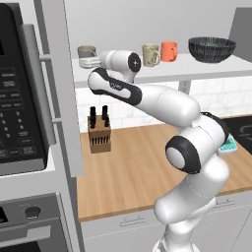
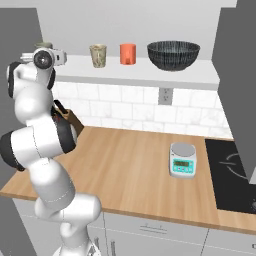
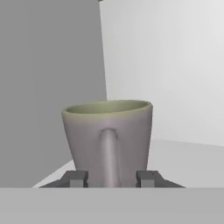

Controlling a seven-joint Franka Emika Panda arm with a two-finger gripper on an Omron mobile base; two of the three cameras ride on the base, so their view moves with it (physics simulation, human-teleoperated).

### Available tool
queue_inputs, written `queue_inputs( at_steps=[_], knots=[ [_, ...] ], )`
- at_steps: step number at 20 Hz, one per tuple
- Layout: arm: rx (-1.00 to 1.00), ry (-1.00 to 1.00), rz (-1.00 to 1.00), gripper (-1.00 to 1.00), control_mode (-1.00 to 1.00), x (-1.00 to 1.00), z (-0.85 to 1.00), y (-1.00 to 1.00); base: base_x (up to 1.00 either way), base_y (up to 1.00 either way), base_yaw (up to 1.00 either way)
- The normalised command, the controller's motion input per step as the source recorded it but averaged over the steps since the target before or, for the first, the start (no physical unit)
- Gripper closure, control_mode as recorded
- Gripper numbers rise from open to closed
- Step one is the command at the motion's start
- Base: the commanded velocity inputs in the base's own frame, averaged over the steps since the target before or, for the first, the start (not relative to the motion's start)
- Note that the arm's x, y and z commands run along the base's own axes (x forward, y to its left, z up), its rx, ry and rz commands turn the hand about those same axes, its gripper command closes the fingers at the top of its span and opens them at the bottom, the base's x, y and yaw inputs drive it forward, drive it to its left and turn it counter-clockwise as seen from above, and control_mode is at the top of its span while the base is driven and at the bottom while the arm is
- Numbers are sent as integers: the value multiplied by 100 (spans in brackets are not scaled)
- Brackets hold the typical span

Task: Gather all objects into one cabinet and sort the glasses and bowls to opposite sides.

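Note:
The grey mug (image 1: 86,51) with a greenish inside stands upright at the left end of the cabinet's white bottom board (image 1: 206,69). My gripper (image 1: 89,62) is right at it. In the hand view the mug (image 3: 109,131) turns its handle toward me, and my gripper (image 3: 111,178) is open, its fingertips (image 3: 77,178) standing apart from the handle on either side. Further right on the board (image 2: 150,75) stand the beige mug (image 1: 150,54) (image 2: 98,55), the orange mug (image 1: 169,51) (image 2: 127,54) and the wide dark bowl (image 1: 211,49) (image 2: 173,55).
A wooden knife block (image 1: 99,130) stands on the wooden counter (image 2: 125,170) below the mug. A small kitchen scale (image 2: 182,160) sits near the black cooktop (image 2: 235,170). A microwave (image 1: 19,98) and a grey panel close off the left side.

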Motion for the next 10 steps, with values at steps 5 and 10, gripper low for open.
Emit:
queue_inputs(
  at_steps=[5, 10],
  knots=[
    [0, 0, 0, -100, -100, 0, 0, 0, 0, 0, 0],
    [0, 0, 0, -100, -100, -17, 0, -1, 0, 0, 0]
  ],
)
